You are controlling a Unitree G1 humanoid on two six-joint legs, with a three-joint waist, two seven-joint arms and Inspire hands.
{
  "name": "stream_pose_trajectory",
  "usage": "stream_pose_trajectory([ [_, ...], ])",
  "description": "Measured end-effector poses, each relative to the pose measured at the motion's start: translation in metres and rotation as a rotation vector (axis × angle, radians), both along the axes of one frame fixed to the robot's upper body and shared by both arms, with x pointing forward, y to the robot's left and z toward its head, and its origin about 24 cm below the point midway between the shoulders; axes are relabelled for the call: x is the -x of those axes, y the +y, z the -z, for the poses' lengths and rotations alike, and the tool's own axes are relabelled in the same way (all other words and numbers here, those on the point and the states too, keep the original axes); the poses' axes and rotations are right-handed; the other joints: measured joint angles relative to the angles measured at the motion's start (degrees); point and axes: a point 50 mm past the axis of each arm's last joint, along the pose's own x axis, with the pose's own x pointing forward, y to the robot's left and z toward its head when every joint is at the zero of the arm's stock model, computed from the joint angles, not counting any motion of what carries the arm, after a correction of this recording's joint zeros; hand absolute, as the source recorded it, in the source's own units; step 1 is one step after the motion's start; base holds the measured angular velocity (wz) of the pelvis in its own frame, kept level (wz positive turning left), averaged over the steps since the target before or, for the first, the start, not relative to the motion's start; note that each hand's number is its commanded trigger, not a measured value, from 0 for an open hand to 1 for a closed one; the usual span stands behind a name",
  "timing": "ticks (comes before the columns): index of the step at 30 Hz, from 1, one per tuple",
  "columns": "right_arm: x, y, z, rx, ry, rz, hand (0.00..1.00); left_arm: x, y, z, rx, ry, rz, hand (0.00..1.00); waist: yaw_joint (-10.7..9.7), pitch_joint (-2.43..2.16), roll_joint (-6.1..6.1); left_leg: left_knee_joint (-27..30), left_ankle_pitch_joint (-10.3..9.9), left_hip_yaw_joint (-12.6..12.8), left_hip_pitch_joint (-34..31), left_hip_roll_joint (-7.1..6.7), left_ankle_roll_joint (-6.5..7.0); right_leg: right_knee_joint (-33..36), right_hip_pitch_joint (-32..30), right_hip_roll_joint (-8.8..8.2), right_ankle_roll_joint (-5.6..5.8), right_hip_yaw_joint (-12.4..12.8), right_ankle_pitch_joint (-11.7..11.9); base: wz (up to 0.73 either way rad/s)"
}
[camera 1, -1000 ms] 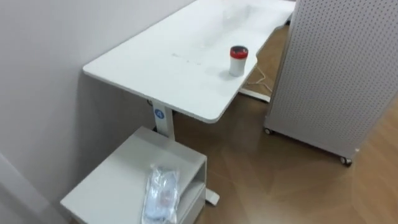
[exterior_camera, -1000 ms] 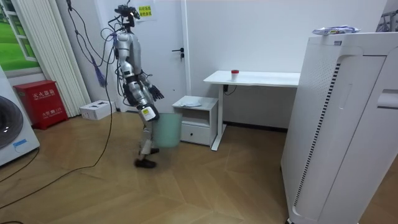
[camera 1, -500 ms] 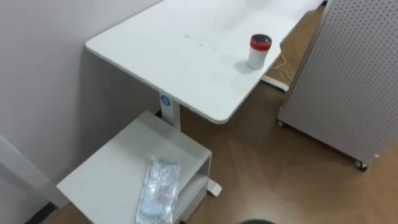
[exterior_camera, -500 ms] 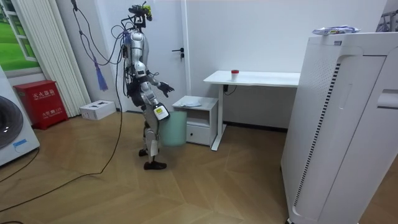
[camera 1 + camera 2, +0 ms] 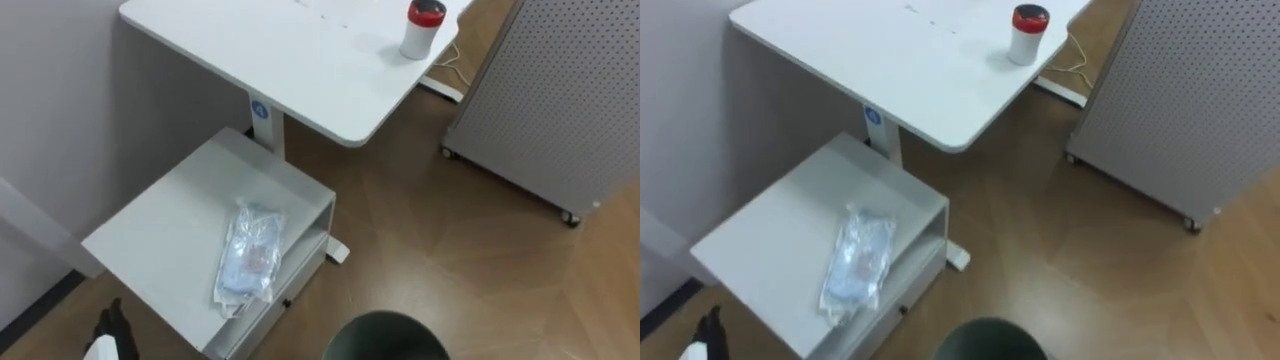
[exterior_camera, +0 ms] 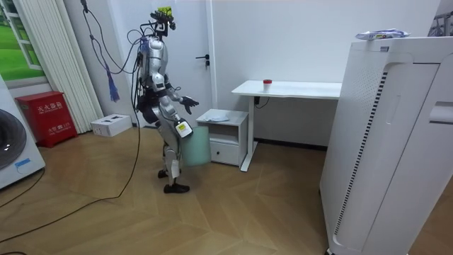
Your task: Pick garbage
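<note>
Left eye view, shift: The whole picture has slid since a second ago. That is the head camera dipping, not the furniture moving. The desk point(image 5: 300, 70) and its red-lidded cup point(image 5: 423, 27) now sit at the top edge, and the low cabinet point(image 5: 160, 235) has come to the middle.
Left eye view, garbage: A crumpled clear plastic bag point(image 5: 250, 262) lies flat on the cabinet's top, toward the edge above its open shelf, with nothing touching it.
Left eye view, left hand: The left hand point(image 5: 112, 325) has come in at the lower left corner. Its dark fingers are raised and fairly straight, and it holds nothing. It is off the cabinet's near corner, left of the bag and clearly apart from it.
Left eye view, bin: The rim of a green bin point(image 5: 385, 338) now shows at the bottom edge, below and right of the bag.
Right eye view: It shows the same layout, with the hand low at the left and the bag on the cabinet well clear of it.
Room view, robot: It was mid-stride a second ago. Now it stands upright close beside the cabinet, with its left arm held out toward it.
Room view, right hand: The right hand point(image 6: 180, 132) hangs low against the bin. It grips it.
Meaning: I'd say the walk-up is about finished. The bag looks within reach, but the pick has not begun.
</note>
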Motion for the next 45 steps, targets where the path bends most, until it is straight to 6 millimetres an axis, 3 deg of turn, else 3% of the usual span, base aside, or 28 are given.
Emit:
stream_pose_trajectory([
  [4, -0.015, 0.010, -0.008, 0.003, -0.059, -0.044, 1.00, -0.017, -0.006, -0.012, -0.033, -0.069, 0.025, 0.00, 0.05, 0.17, 0.07, 2.09, -0.02, -0.10, -3.74, -0.09, 0.01, 2.75, -3.88, -0.78, -0.63, -0.31, -0.40, 0.03],
  [13, -0.039, 0.034, -0.023, 0.006, -0.149, -0.157, 1.00, -0.034, -0.013, -0.029, -0.106, -0.183, 0.008, 0.00, -0.31, 0.42, 0.39, 4.44, 0.20, -0.02, -8.67, 0.32, -0.36, 4.65, -8.60, -0.82, -1.57, 0.01, -0.61, 0.00],
  [20, -0.046, 0.049, -0.027, -0.001, -0.155, -0.226, 1.00, -0.043, -0.022, -0.036, -0.137, -0.227, 0.048, 0.00, -0.34, 0.51, 0.54, 4.57, 0.24, 0.04, -11.17, 0.31, -0.43, 4.95, -11.24, -0.85, -1.68, -0.05, -0.61, 0.00],
  [24, -0.055, 0.056, -0.032, 0.002, -0.170, -0.266, 1.00, -0.050, -0.028, -0.040, -0.154, -0.242, 0.095, 0.00, -0.42, 0.81, 0.99, 4.90, 0.23, 0.10, -13.13, 0.29, -0.40, 5.67, -13.30, -0.97, -1.66, 0.01, -0.62, 0.00],
  [31, -0.071, 0.062, -0.041, 0.019, -0.192, -0.308, 1.00, -0.059, -0.037, -0.046, -0.169, -0.256, 0.138, 0.00, -1.02, 1.82, 2.46, 5.30, 0.22, 0.36, -14.08, 0.26, -0.43, 8.00, -15.30, -1.71, -1.79, 0.17, -0.91, 0.01],
  [36, -0.076, 0.063, -0.047, 0.004, -0.212, -0.297, 1.00, -0.076, -0.040, -0.062, -0.196, -0.298, 0.139, 0.00, -1.63, 1.88, 2.55, 7.91, 0.15, 0.91, -17.86, 0.35, -0.55, 10.84, -19.32, -2.09, -2.46, 0.06, -1.31, 0.00],
  [37, -0.078, 0.064, -0.048, 0.003, -0.216, -0.299, 1.00, -0.077, -0.041, -0.063, -0.210, -0.301, 0.151, 0.00, -1.99, 1.88, 2.54, 8.68, 0.10, 0.98, -18.43, 0.37, -0.56, 11.18, -19.68, -2.21, -3.01, 0.03, -1.65, 0.00],
  [45, -0.080, 0.070, -0.053, -0.019, -0.235, -0.311, 1.00, -0.081, -0.042, -0.067, -0.258, -0.296, 0.174, 0.00, -3.62, 1.92, 2.60, 12.82, -0.35, 1.86, -22.21, 0.94, -0.65, 14.63, -23.83, -3.00, -4.00, 0.23, -2.15, -0.03],
])
